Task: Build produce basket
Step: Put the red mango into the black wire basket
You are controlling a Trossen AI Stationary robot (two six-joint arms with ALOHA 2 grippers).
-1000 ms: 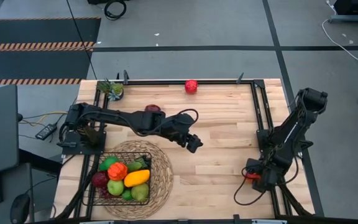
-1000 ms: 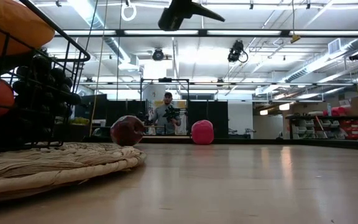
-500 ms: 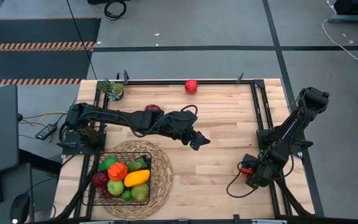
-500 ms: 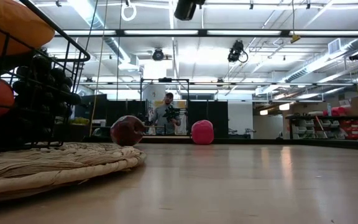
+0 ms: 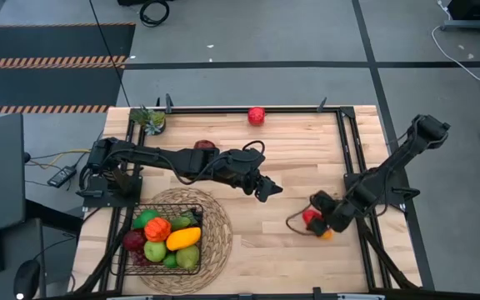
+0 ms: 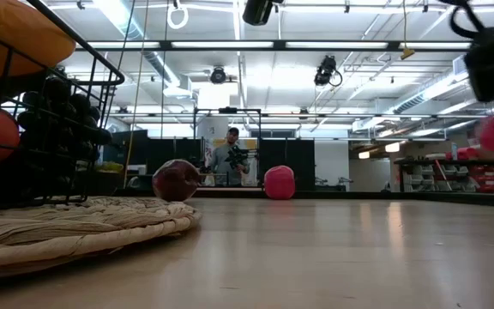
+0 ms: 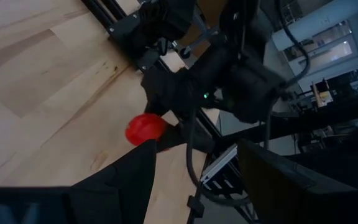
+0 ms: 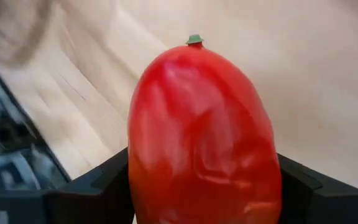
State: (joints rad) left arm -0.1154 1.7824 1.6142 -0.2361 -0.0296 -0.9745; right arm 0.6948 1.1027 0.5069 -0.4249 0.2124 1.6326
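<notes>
Red mango-like fruit (image 8: 201,134) clamped between right gripper (image 5: 315,220) fingers, lifted off table near right edge, well apart from basket (image 5: 164,240). Basket on woven mat (image 5: 215,225) at front left, already loaded with produce: orange (image 5: 157,228), yellow squash (image 5: 183,238), greens. Left gripper (image 5: 267,190) mid-table, jaws parted, holding nothing. Two pieces left out: dark red apple (image 5: 205,146) behind left arm, red one (image 5: 257,115) at far edge. For a good carry: keep grip firm, stay high, route clear of left arm, probably hand off or drop over basket's open corner; round fruit likely to roll.
</notes>
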